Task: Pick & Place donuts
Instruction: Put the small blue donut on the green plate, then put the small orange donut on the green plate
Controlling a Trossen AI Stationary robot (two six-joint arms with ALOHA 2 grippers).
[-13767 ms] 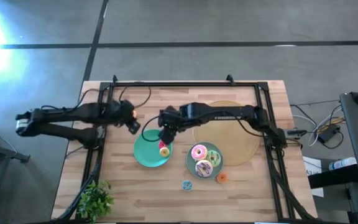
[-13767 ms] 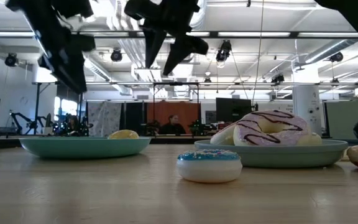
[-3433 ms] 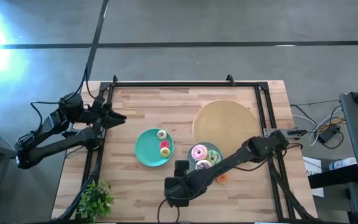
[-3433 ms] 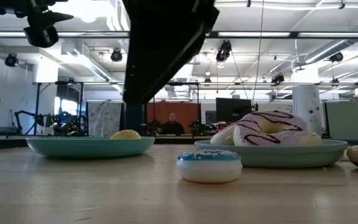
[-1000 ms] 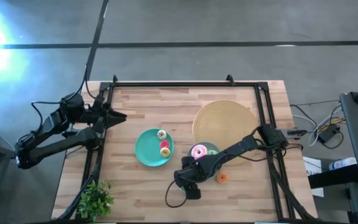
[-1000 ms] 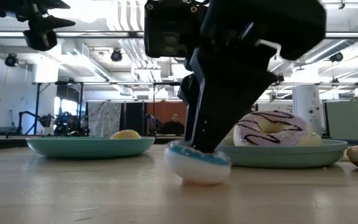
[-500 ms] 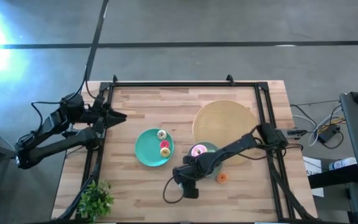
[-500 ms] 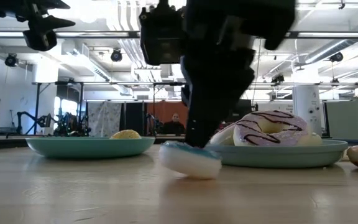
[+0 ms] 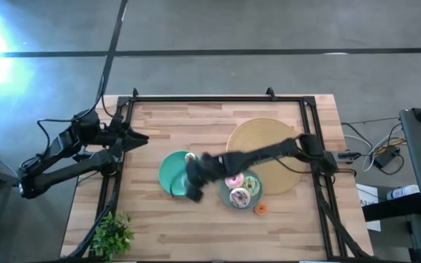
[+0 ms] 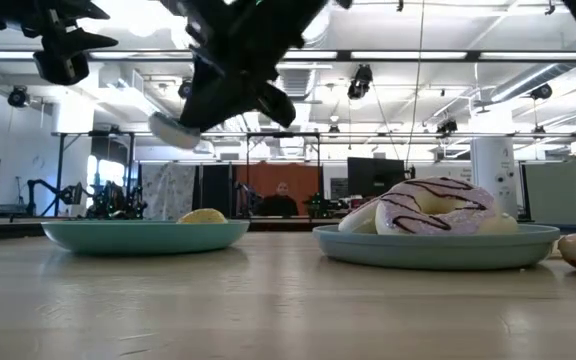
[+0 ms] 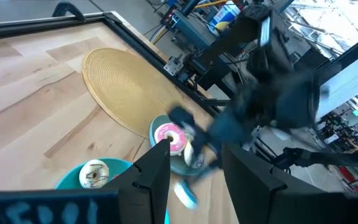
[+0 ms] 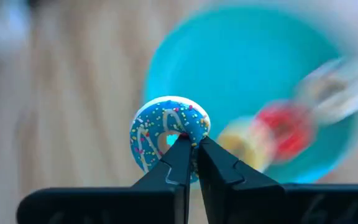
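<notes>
My right gripper (image 9: 191,186) is shut on a small blue sprinkled donut (image 12: 168,133) and holds it in the air over the near right part of the left teal plate (image 9: 168,174). In the low view the donut (image 10: 176,130) hangs well above that plate (image 10: 143,234). A tiny yellow-white donut (image 9: 189,156) lies on the plate; a red one (image 12: 282,127) shows beside it in the right wrist view. My left gripper (image 9: 139,136) is open and empty at the table's left edge. My right gripper pinches one side of the blue donut's ring (image 12: 191,134) between its two fingers, one fingertip (image 12: 182,146) at the hole. The fingers slant down from the table's right. The donut is lifted clear, tilted, above the left plate.
The right teal plate (image 9: 225,199) holds a pink (image 9: 232,180), a green (image 9: 252,185) and a white-brown donut (image 9: 238,197). A tiny orange donut (image 9: 260,209) lies on the table near it. A tan woven disc (image 9: 265,142) lies far right; a plant (image 9: 112,232) near left.
My right gripper has lifted the blue donut off the table near the front edge and carried it up and toward the far left, to above the left teal plate. The donut, tipped on the table before, now hangs clear in the air.
</notes>
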